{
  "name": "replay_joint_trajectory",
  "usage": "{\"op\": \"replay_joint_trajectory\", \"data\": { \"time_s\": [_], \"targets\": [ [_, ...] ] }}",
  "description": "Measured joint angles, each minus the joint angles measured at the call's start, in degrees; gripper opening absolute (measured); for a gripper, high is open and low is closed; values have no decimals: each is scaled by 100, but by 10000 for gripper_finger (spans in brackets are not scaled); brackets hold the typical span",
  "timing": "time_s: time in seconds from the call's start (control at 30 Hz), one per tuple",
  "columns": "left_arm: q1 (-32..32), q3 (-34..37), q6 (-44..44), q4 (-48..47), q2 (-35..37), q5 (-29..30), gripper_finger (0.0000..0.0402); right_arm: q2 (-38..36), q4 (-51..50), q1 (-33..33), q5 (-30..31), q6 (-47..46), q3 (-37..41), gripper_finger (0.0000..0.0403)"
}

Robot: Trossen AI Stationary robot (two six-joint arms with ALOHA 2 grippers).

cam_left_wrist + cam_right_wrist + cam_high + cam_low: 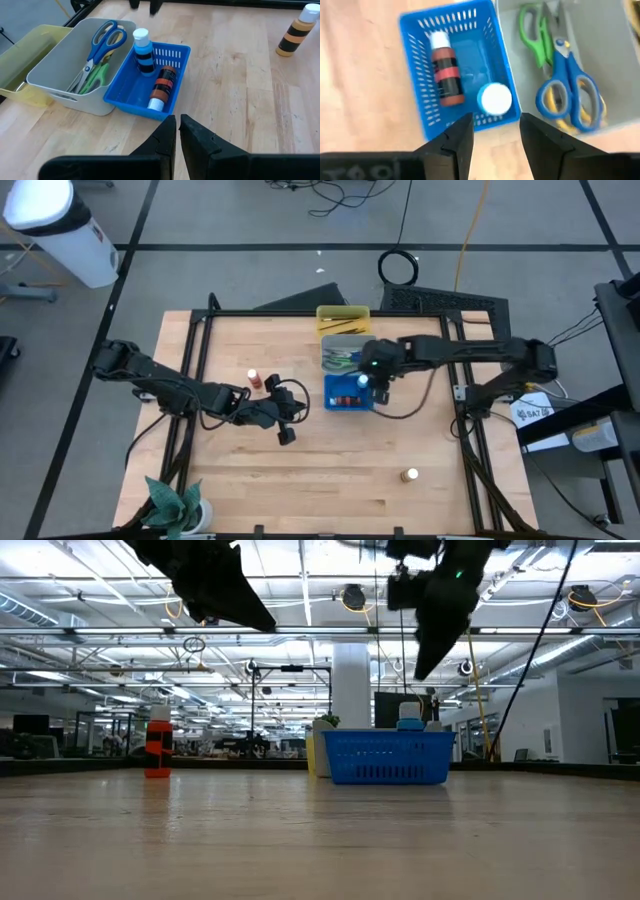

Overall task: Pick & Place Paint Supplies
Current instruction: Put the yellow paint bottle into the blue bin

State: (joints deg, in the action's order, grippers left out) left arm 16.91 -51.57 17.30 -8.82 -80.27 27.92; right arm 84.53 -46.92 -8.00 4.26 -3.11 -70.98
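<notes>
My right gripper (492, 132) is open and hangs above the blue tray (350, 393), touching nothing. In that tray a blue bottle (494, 98) stands upright and a brown bottle (445, 70) lies on its side. Blue-, yellow- and green-handled scissors (567, 95) lie in the grey tray (60, 75). My left gripper (178, 131) is shut, raised above the table to the left of the blue tray. A red bottle (257, 380) stands on the table near it. A light-orange bottle (410, 475) stands toward the near right. I can make out thin brushes in the yellow tray.
The yellow tray (343, 318), grey tray and blue tray sit in a row from far to near at the table's middle. A green plant (175, 505) stands at the near left corner. Bare wood lies between the trays and the near edge.
</notes>
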Motion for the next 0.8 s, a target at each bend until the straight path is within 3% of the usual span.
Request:
{"op": "replay_joint_trajectory", "data": {
  "time_s": [0.13,0.23,0.33,0.57,0.67,0.8],
  "targets": [
    [0,0,7,0,0,0,37,-622,-221,193,-359,-687,3,145],
    [0,0,85,0,0,0,37,-1156,342,582,-988,-1044,199,142],
    [0,0,93,0,0,0,37,-1705,2114,1182,-1638,-1070,729,142],
    [0,0,171,2,0,0,37,-2251,7727,2440,-3557,-622,2541,143],
    [0,0,216,3,0,2,37,-2217,8183,2912,-3012,-384,2770,154],
    [0,0,210,2,0,2,37,-2097,6853,3621,-1649,175,2319,206]
  ]
}}
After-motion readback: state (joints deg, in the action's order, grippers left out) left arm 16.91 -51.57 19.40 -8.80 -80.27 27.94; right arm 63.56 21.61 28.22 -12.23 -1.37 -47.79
